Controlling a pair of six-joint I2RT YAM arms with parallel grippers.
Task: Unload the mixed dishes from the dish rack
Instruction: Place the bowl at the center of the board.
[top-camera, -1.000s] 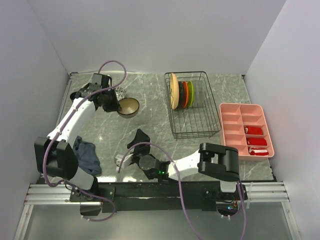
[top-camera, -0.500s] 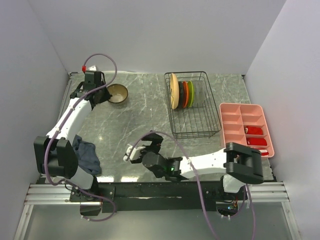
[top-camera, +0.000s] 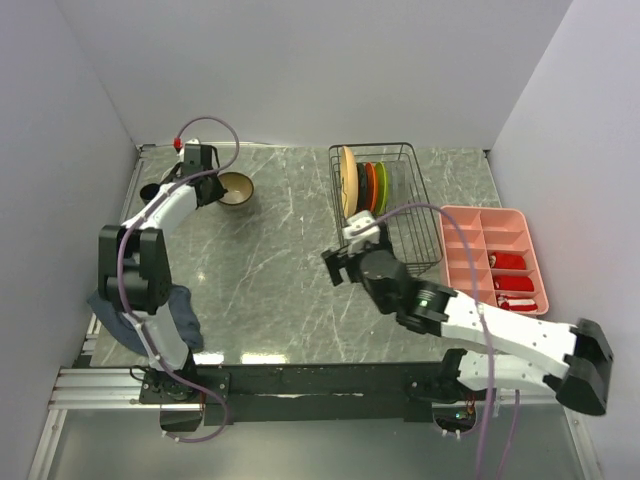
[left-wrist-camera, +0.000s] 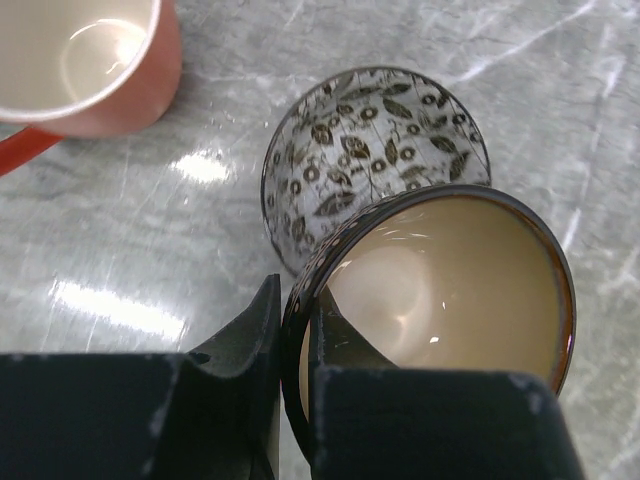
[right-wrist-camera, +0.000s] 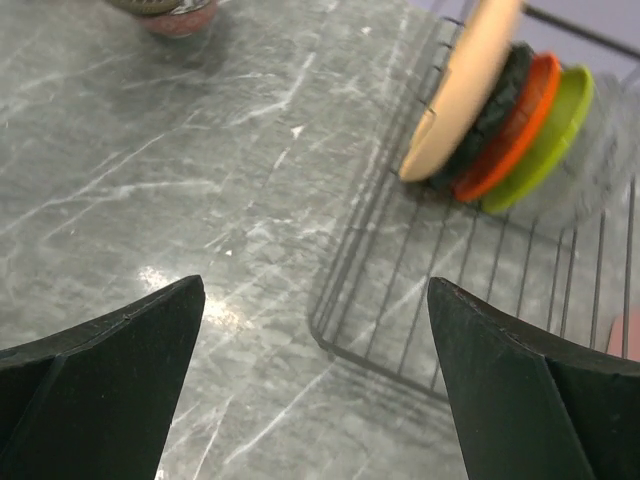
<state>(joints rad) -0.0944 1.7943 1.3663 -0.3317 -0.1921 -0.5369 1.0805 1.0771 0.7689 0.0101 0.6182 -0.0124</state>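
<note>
Swinging away from the near edge where it sat a second ago, the right arm has brought its claw (right-wrist-camera: 312, 300) up beside the dish rack (top-camera: 415, 245). Its fingers are spread wide and hold nothing. The rack's corner lies just ahead and to the right of this claw. Further ahead on that side, four plates stand on edge in the rack: tan (right-wrist-camera: 460, 90), dark (right-wrist-camera: 495, 110), orange-red (right-wrist-camera: 515, 125) and green (right-wrist-camera: 545, 135).

The left claw (left-wrist-camera: 293, 310) has carried the brown bowl (left-wrist-camera: 450, 290) toward the far left corner. It pinches the bowl's rim, one finger inside and one outside. Just ahead of this claw a patterned bowl (left-wrist-camera: 370, 140) is partly covered by the brown bowl's rim; whether they touch I cannot tell. An orange mug (left-wrist-camera: 90, 60) stands ahead and to the left.

The surface (top-camera: 280, 250) is grey marbled stone with glare patches, closed in by pale walls on three sides. A pink tray (top-camera: 490, 240) sits beyond the rack from the right claw, and a dark cloth (top-camera: 175, 312) lies behind the left claw near the front edge. The left claw works close to the corner walls, and a wide bare stretch of surface separates the two claws.
</note>
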